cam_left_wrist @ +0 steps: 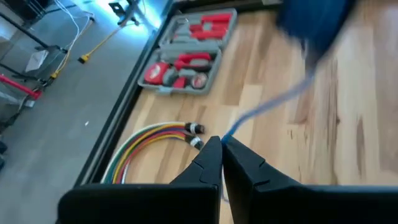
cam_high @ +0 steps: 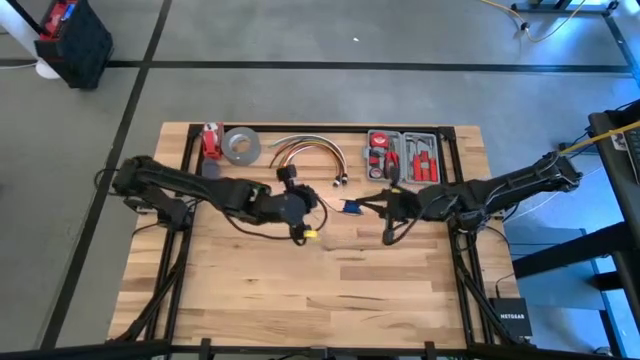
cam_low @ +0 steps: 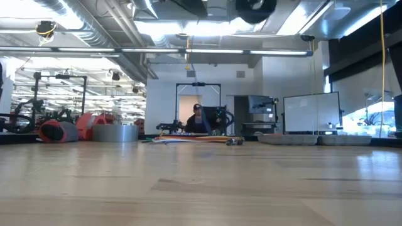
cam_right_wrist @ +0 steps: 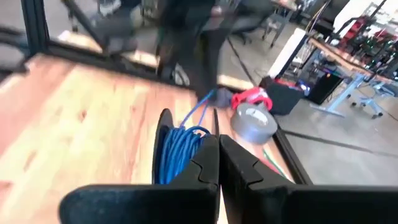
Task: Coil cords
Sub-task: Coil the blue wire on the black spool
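Cord (cam_left_wrist: 264, 106) spans mid-table between both arms, long axis running left–right. Left gripper (cam_left_wrist: 221, 149) is clenched on one end; right gripper (cam_right_wrist: 217, 144) is pinched against the blue coil (cam_right_wrist: 177, 152), nearer the bundle.

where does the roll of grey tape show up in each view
High view: roll of grey tape at the table's far edge, left of the arched cable bundle.
Low view: left, on the far horizon.
Left wrist view: not in it.
Right wrist view: right of centre.
Shared landmark: the red item beside the tape.
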